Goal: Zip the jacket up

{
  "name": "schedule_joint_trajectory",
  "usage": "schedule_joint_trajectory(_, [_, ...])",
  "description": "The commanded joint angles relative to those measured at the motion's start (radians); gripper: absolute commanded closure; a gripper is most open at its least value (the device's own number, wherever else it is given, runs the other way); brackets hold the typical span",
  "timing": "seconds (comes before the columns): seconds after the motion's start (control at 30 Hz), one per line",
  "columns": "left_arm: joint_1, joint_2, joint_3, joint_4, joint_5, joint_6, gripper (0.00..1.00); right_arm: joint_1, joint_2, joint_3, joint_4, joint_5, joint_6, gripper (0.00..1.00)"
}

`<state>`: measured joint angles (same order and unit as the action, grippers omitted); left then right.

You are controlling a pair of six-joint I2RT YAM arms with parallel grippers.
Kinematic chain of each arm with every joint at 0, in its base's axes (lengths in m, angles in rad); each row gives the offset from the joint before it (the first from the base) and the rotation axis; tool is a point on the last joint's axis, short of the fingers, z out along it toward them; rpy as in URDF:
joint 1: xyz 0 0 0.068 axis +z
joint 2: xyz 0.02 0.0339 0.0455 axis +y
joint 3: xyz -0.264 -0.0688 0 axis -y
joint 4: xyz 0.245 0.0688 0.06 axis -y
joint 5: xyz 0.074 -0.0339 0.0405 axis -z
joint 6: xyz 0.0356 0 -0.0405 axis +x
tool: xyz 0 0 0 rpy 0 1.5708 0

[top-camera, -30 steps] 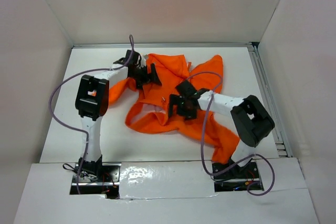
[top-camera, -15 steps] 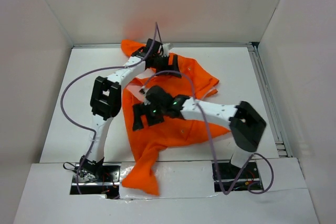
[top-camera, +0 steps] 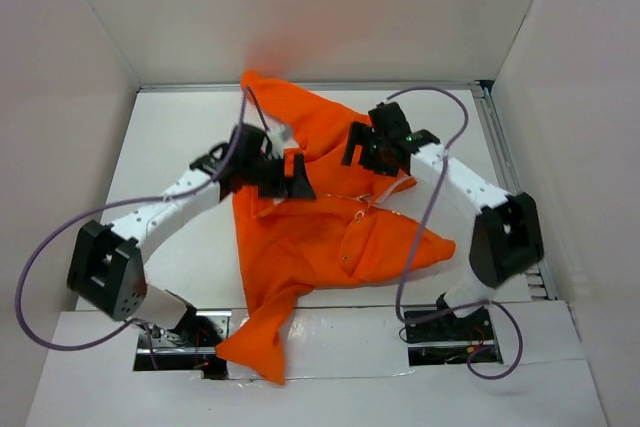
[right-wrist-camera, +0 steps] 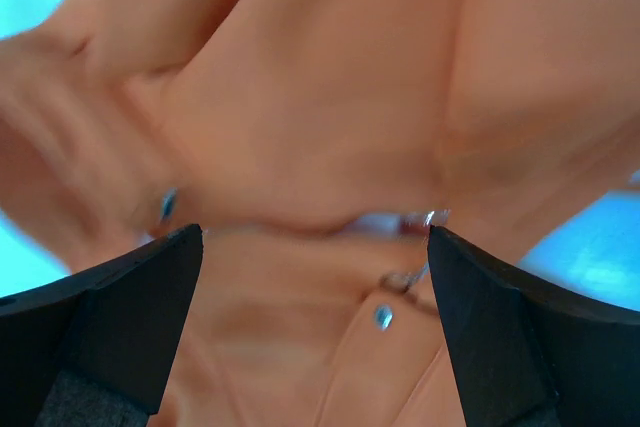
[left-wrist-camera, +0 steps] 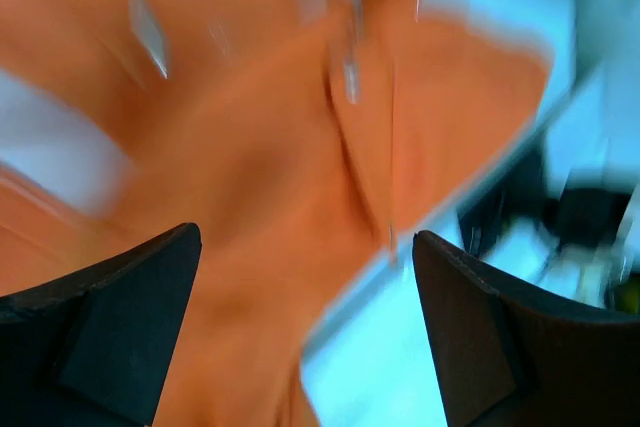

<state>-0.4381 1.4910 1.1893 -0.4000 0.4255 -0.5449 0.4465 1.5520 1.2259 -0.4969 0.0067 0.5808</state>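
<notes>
The orange jacket [top-camera: 320,237] lies spread over the middle of the table, one end against the back wall and one sleeve [top-camera: 255,342] hanging over the front edge. My left gripper [top-camera: 296,175] is open above the jacket's left part. In the left wrist view [left-wrist-camera: 305,235] blurred orange cloth [left-wrist-camera: 260,167] lies below the wide-apart jaws. My right gripper [top-camera: 360,145] is open above the jacket's back right part. In the right wrist view [right-wrist-camera: 315,232] the cloth [right-wrist-camera: 330,97] fills the frame, with a silver zipper pull [right-wrist-camera: 405,277] and a snap [right-wrist-camera: 382,317] near the right finger. Neither gripper holds anything.
White walls enclose the table [top-camera: 160,147] at the back and on both sides. A metal rail [top-camera: 505,177] runs along the right edge. Purple cables [top-camera: 40,277] loop from both arms. A white board [top-camera: 340,347] covers the near edge by the arm bases.
Both arms have swung: the left gripper from the back to the jacket's left part, the right from centre-left to the back right. The jacket lies more spread out, a sleeve over the front edge.
</notes>
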Motion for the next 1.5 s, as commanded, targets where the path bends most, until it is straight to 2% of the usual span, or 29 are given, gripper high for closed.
schedule_joint_trajectory(0.0, [-0.156,-0.100,-0.219,0.053,0.045,-0.096,0.01,-0.043,0.173,0.199,-0.110,0.056,-0.078,0.00])
schedule_joint_trajectory(0.1, [-0.229,-0.120,-0.324,0.012,0.074,-0.144,0.01,-0.068,0.287,0.277,-0.140,0.047,-0.107,0.02])
schedule_joint_trajectory(0.2, [-0.225,-0.081,-0.404,0.032,0.070,-0.187,0.01,-0.092,0.336,0.262,-0.137,0.029,-0.098,0.02])
schedule_joint_trajectory(0.27, [-0.176,0.001,-0.372,0.006,0.044,-0.182,0.01,-0.104,0.327,0.225,-0.124,0.019,-0.090,0.02])
schedule_joint_trajectory(0.37, [-0.085,0.183,-0.274,0.000,-0.004,-0.155,0.01,-0.127,0.283,0.086,-0.089,0.007,-0.073,0.02])
schedule_joint_trajectory(0.43, [-0.019,0.274,-0.142,-0.014,-0.033,-0.126,0.01,-0.150,0.240,0.025,-0.075,-0.002,-0.070,0.05])
schedule_joint_trajectory(0.47, [0.007,0.379,-0.090,-0.022,-0.030,-0.110,0.01,-0.157,0.229,-0.030,-0.065,-0.028,-0.059,0.05])
schedule_joint_trajectory(0.53, [0.074,0.500,0.115,-0.077,-0.037,-0.090,0.01,-0.175,0.186,-0.084,-0.055,-0.062,-0.053,0.06])
schedule_joint_trajectory(0.57, [0.093,0.628,0.285,-0.097,-0.044,-0.070,0.01,-0.177,0.171,-0.139,-0.045,-0.069,-0.044,0.06])
schedule_joint_trajectory(0.6, [0.105,0.699,0.382,-0.137,-0.059,-0.066,0.01,-0.181,0.142,-0.163,-0.042,-0.073,-0.038,0.07])
schedule_joint_trajectory(0.63, [0.133,0.839,0.497,-0.234,-0.082,-0.052,0.01,-0.181,0.126,-0.204,-0.039,-0.077,-0.033,0.07])
schedule_joint_trajectory(0.67, [0.145,0.906,0.743,-0.285,-0.099,-0.046,0.01,-0.184,0.100,-0.225,-0.037,-0.083,-0.018,0.09])
schedule_joint_trajectory(0.73, [0.173,1.032,0.991,-0.394,-0.106,-0.003,0.01,-0.169,0.068,-0.284,-0.023,-0.099,-0.006,0.09])
schedule_joint_trajectory(0.77, [0.182,1.130,1.211,-0.413,-0.096,0.014,0.01,-0.158,0.039,-0.304,-0.016,-0.126,0.005,0.09])
schedule_joint_trajectory(0.83, [0.209,1.149,1.317,-0.372,-0.036,0.030,0.01,-0.114,0.014,-0.344,-0.002,-0.134,0.016,0.10])
schedule_joint_trajectory(0.9, [0.232,1.061,1.204,-0.268,0.082,0.023,0.01,-0.083,-0.024,-0.336,-0.038,-0.081,0.022,0.10])
schedule_joint_trajectory(0.93, [0.237,0.940,1.053,-0.149,0.120,0.019,0.01,-0.080,-0.050,-0.329,-0.055,-0.050,0.025,0.10])
schedule_joint_trajectory(1.0, [0.231,0.838,0.962,-0.094,0.113,0.036,0.01,-0.074,-0.079,-0.290,-0.097,0.033,0.024,0.10])
schedule_joint_trajectory(1.13, [0.188,0.665,0.911,-0.247,-0.003,0.100,0.01,-0.072,-0.174,-0.232,-0.130,0.088,-0.005,0.09])
schedule_joint_trajectory(1.17, [0.167,0.638,0.888,-0.279,-0.075,0.099,0.01,-0.068,-0.191,-0.220,-0.140,0.101,-0.007,0.08])
schedule_joint_trajectory(1.27, [0.112,0.476,0.681,-0.315,-0.180,0.080,0.01,-0.048,-0.256,-0.221,-0.161,0.130,-0.009,0.07])
schedule_joint_trajectory(1.3, [0.095,0.369,0.523,-0.294,-0.191,0.077,0.01,-0.042,-0.276,-0.236,-0.163,0.133,0.004,0.07])
schedule_joint_trajectory(1.33, [0.073,0.309,0.441,-0.257,-0.197,0.065,0.01,-0.035,-0.300,-0.247,-0.160,0.119,0.005,0.06])
schedule_joint_trajectory(1.4, [0.024,0.154,0.233,-0.168,-0.145,0.054,0.01,-0.029,-0.323,-0.275,-0.154,0.108,0.025,0.06])
schedule_joint_trajectory(1.47, [-0.014,0.022,0.131,-0.107,-0.084,-0.015,0.01,-0.009,-0.328,-0.292,-0.132,0.090,0.027,0.07])
